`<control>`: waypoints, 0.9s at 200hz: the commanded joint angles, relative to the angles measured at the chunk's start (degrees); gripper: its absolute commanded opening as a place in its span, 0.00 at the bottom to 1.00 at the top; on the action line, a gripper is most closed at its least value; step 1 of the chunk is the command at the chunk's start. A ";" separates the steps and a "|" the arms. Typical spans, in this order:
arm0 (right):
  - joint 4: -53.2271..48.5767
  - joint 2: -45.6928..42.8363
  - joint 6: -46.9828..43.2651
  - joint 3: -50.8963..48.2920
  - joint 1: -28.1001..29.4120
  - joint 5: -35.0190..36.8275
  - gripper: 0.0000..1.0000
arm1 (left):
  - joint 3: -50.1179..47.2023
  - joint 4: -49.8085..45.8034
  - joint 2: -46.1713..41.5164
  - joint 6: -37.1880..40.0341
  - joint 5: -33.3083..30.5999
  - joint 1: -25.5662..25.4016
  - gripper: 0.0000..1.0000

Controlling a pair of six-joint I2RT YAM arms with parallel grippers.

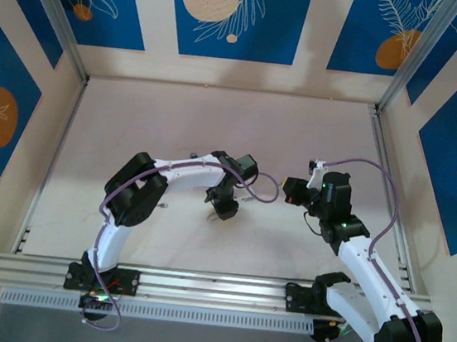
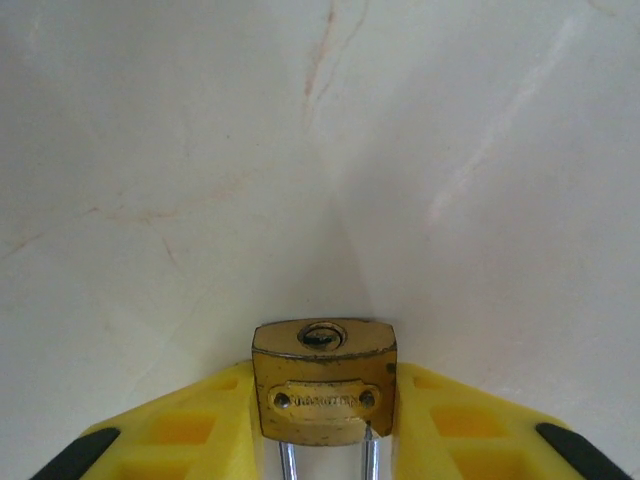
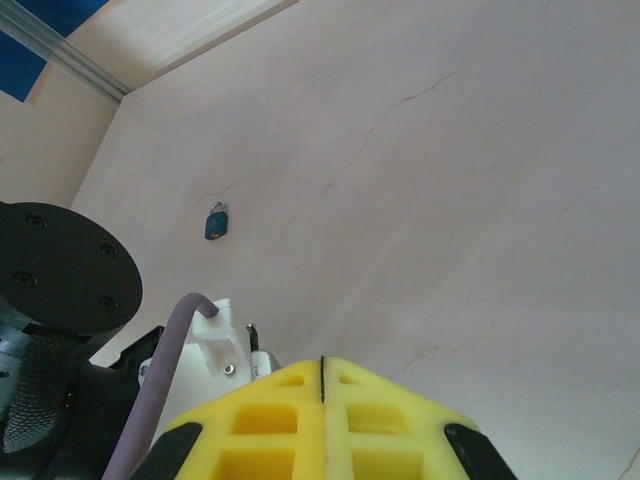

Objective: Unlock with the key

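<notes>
My left gripper (image 1: 223, 209) is clamped on the brass padlock (image 2: 322, 380), keyhole end pointing outward; its stamped nameplate is too blurred to read. The top view places both wrists mid-table (image 1: 134, 126). My right gripper (image 3: 322, 385) has its fingers closed on something thin, and its camera catches a small blue object (image 3: 216, 221) I can't identify

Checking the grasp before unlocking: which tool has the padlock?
The left tool: it is closed on the brass padlock, keyhole end outward. The right tool is shut on something thin.
</notes>
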 commanded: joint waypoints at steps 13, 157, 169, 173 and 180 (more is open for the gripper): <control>-0.51 -0.85 0.73 -0.81 -0.32 -0.93 0.00 | -0.72 0.91 -1.36 0.32 -0.05 0.14 0.27; 2.61 -1.34 8.87 0.08 0.64 -6.96 0.00 | -31.49 54.68 -27.11 6.99 3.99 -1.07 0.19; 4.31 -1.71 10.30 -0.56 1.76 -7.32 0.00 | -33.75 59.17 -28.16 7.60 3.14 -1.58 0.19; 4.70 -1.70 10.70 -0.67 2.28 -7.42 0.00 | -34.35 60.38 -28.40 7.81 2.59 -1.82 0.19; 4.59 -1.68 10.88 -0.54 3.53 -7.27 0.00 | -34.90 61.65 -28.71 8.20 2.27 -2.18 0.20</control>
